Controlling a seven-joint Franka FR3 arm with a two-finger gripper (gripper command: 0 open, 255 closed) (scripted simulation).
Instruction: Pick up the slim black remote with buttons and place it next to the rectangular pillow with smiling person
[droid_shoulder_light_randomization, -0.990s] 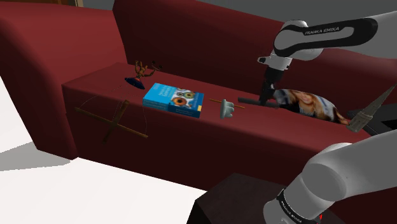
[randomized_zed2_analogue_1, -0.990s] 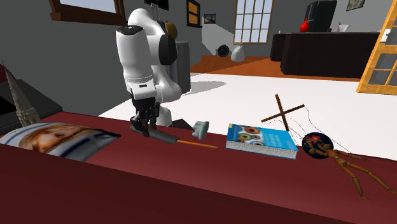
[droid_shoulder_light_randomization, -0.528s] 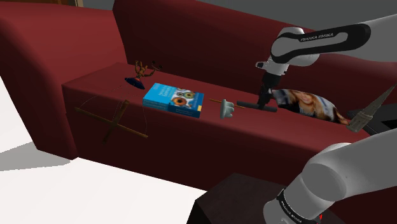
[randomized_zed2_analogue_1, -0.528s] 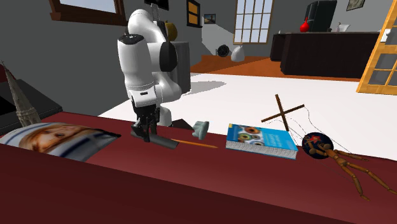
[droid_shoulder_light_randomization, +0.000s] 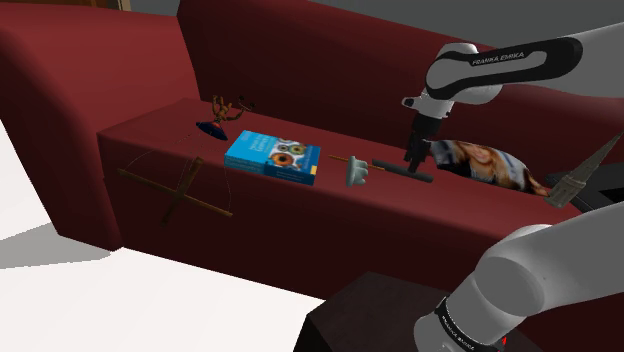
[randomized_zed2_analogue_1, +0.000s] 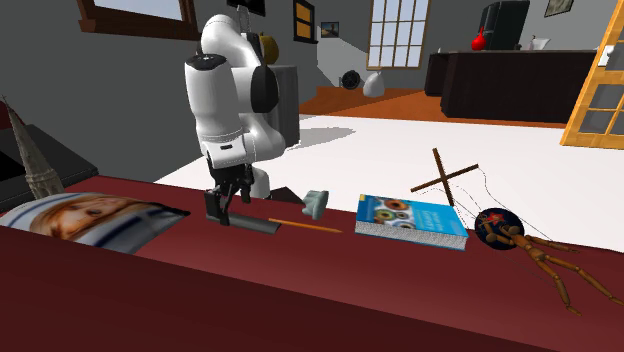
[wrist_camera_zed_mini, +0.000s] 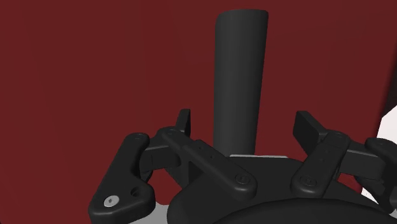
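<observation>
Currently our jaws straddle the remote (wrist_camera_zed_mini: 240, 70) across its long axis, open, not touching; pillow (droid_shoulder_light_randomization: 485, 162) lies just beside.

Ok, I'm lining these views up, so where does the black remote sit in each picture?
Shoulder view: the remote lies right of centre, between the grey tool and the face pillow.
Second exterior view: the remote lies left of centre, stretching right from under the gripper.
Wrist view: the remote runs straight out between the gripper's open fingers.
Shared landmark: the gripper, at the remote's pillow end.
</observation>
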